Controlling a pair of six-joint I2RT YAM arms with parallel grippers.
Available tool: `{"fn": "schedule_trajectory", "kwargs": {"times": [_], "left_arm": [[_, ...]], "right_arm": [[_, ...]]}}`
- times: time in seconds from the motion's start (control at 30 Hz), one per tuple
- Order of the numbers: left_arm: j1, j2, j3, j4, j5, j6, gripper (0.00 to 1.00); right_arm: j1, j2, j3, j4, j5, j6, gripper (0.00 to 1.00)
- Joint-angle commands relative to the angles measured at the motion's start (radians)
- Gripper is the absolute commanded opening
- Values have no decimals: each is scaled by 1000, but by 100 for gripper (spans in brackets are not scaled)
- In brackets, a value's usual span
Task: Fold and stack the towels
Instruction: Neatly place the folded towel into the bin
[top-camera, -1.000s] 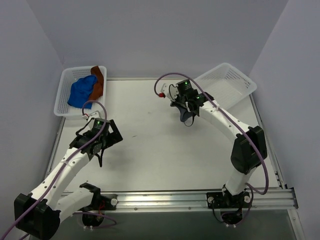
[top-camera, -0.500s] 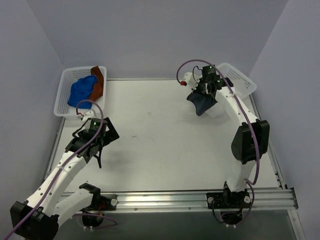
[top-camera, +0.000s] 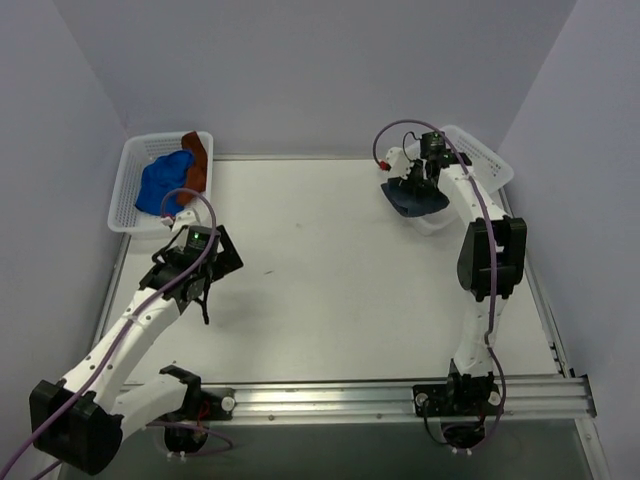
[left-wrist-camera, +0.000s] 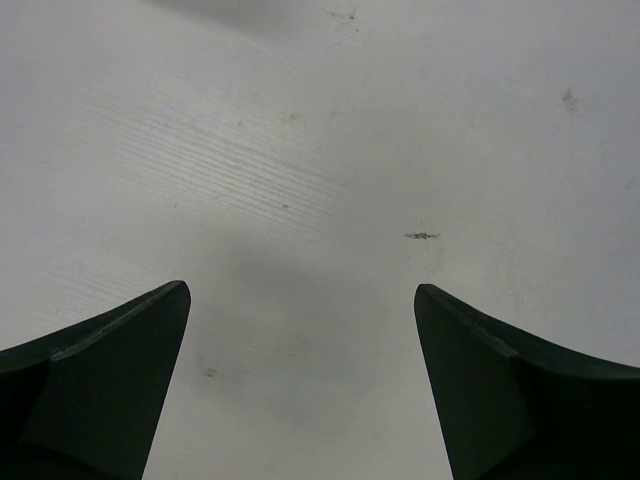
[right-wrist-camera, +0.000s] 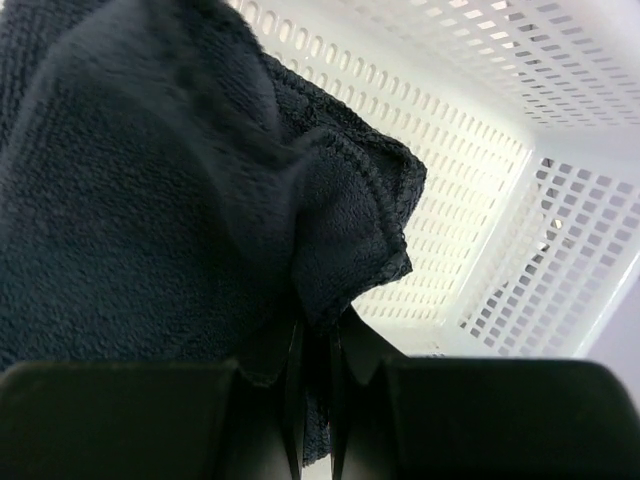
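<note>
My right gripper (top-camera: 418, 183) is shut on a dark blue-grey towel (top-camera: 413, 198), holding it over the near-left corner of the white mesh basket (top-camera: 478, 160) at the back right. In the right wrist view the dark towel (right-wrist-camera: 170, 190) fills the left side and is pinched at my right gripper (right-wrist-camera: 315, 350), with the basket wall (right-wrist-camera: 470, 190) behind it. A bright blue towel (top-camera: 160, 183) and a rust-brown towel (top-camera: 197, 165) lie bunched in the left basket (top-camera: 128, 165). My left gripper (top-camera: 203, 297) hangs open over bare table, nothing between its fingertips (left-wrist-camera: 120, 350).
The white table (top-camera: 320, 260) is bordered by a metal rail (top-camera: 400, 395) at the near edge. Grey walls close in at the back and both sides. Purple cables loop above both wrists.
The right arm has swung right and back, carrying the dark towel from mid-table to the right basket's corner. The left arm shifted slightly and stays open.
</note>
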Motion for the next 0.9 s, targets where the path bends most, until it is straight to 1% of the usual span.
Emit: {"fn": "schedule_trajectory", "kwargs": {"times": [0.0, 0.2, 0.53, 0.87], "left_arm": [[6, 15, 40, 91, 20, 35, 94], [6, 46, 40, 159, 43, 55, 94], [6, 101, 50, 200, 43, 75, 94], [6, 156, 61, 233, 72, 83, 94]], "right_arm": [[-9, 23, 56, -11, -29, -32, 0], [-32, 64, 82, -11, -56, -66, 0], [-53, 164, 143, -16, -58, -84, 0], [-66, 222, 174, 9, -50, -90, 0]]}}
